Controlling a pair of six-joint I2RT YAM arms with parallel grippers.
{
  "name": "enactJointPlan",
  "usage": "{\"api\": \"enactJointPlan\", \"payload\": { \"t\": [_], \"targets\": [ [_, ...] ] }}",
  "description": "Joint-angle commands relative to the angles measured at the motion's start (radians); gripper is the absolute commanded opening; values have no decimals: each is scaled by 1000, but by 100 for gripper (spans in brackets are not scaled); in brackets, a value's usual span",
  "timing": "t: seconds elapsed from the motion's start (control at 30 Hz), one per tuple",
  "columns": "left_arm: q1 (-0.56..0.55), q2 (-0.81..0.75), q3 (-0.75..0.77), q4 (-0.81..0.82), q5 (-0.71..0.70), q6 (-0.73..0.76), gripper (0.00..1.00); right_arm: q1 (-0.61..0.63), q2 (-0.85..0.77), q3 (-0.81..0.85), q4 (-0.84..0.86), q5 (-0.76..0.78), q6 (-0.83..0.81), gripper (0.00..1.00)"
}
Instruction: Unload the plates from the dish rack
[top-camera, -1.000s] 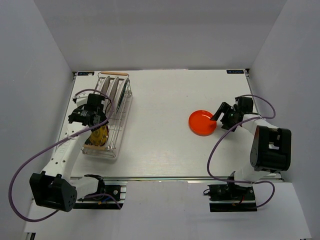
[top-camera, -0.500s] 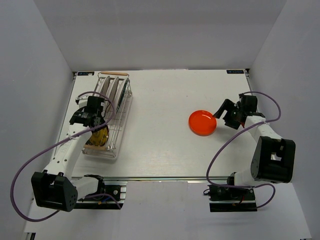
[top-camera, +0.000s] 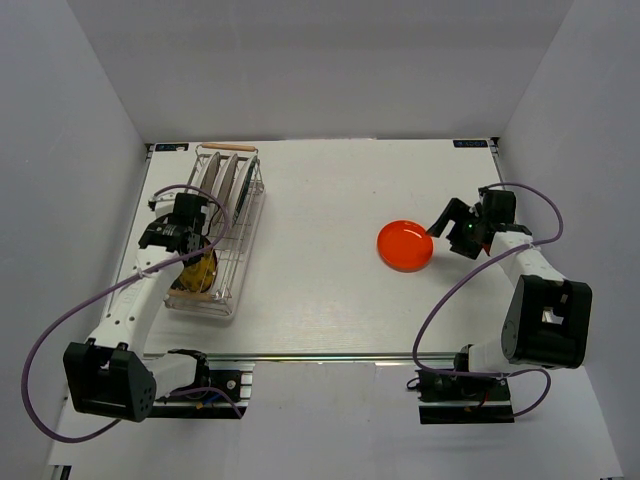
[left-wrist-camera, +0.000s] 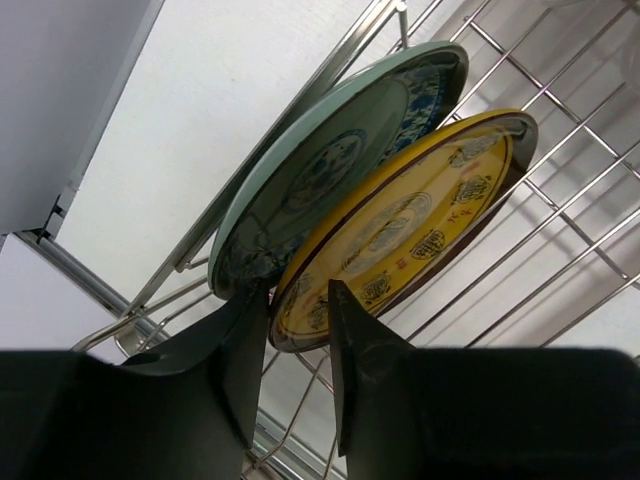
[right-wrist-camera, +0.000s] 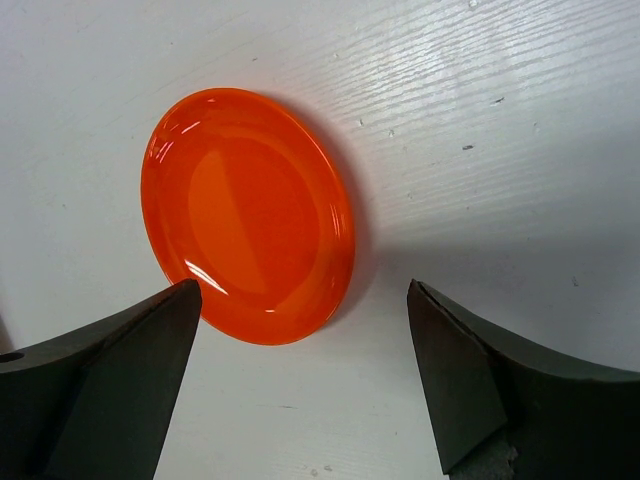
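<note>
Right claw (right-wrist-camera: 303, 295) is holding still, spread wide, leaving the orange plate (right-wrist-camera: 250, 215) flat on the worktop (top-camera: 320, 200). I am settling left claw (left-wrist-camera: 298, 345) astride the yellow plate (left-wrist-camera: 400, 230) in the dish rack (top-camera: 240, 262); I cannot tell yet whether it is pinching.

Plain orange plate (right-wrist-camera: 250, 215), yellow patterned plate (left-wrist-camera: 400, 230), blue-green patterned plate (left-wrist-camera: 340, 160)

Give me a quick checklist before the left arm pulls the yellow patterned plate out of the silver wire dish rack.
1. The left gripper straddles the rim of the yellow patterned plate: ok.
2. The left gripper is clamped on that rim: cannot tell.
3. The blue-green patterned plate is clear of the left gripper: cannot tell; they overlap in the wrist view.
4. The orange-red round plate lies flat on the white table: ok.
5. The right gripper is open, off the orange-red round plate: ok.
</note>
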Motion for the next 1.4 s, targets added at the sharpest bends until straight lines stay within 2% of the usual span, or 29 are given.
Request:
{"api": "enactJointPlan", "payload": {
  "t": [0.0,0.07,0.1,0.23,0.3,0.47,0.6,1.0,1.23,1.27,1.33,1.37],
  "targets": [
    [0,5,20,5,9,-7,39,-2,-17,44,-14,-9,-14,89],
    [0,0,20,2,7,-4,28,-2,-19,45,-17,-8,-13,89],
    [0,-2,23,-1,7,-4,28,-2,-20,45,-17,-9,-13,89],
    [0,-8,52,-29,1,-10,3,-2,-22,53,-23,-24,-14,89],
    [0,-14,85,-56,-6,-9,0,-2,-25,61,-39,-44,-16,89],
    [-9,-60,144,-96,-10,-9,0,-2,-51,71,-49,-97,-17,89],
    [-9,-106,181,-90,41,37,0,-2,-72,87,-72,-109,-22,89],
    [-18,-195,403,-144,92,82,0,2,-123,160,-152,-222,-62,89],
    [-18,-212,454,72,438,163,0,19,-166,190,-85,-489,-160,89],
    [-18,-203,451,101,548,168,0,27,-172,190,-67,-514,-170,89],
    [-18,-183,408,221,677,174,0,41,-181,217,-69,-557,-206,89],
    [-18,-149,399,253,807,189,0,53,-181,226,-71,-572,-220,89]
  ]
}}
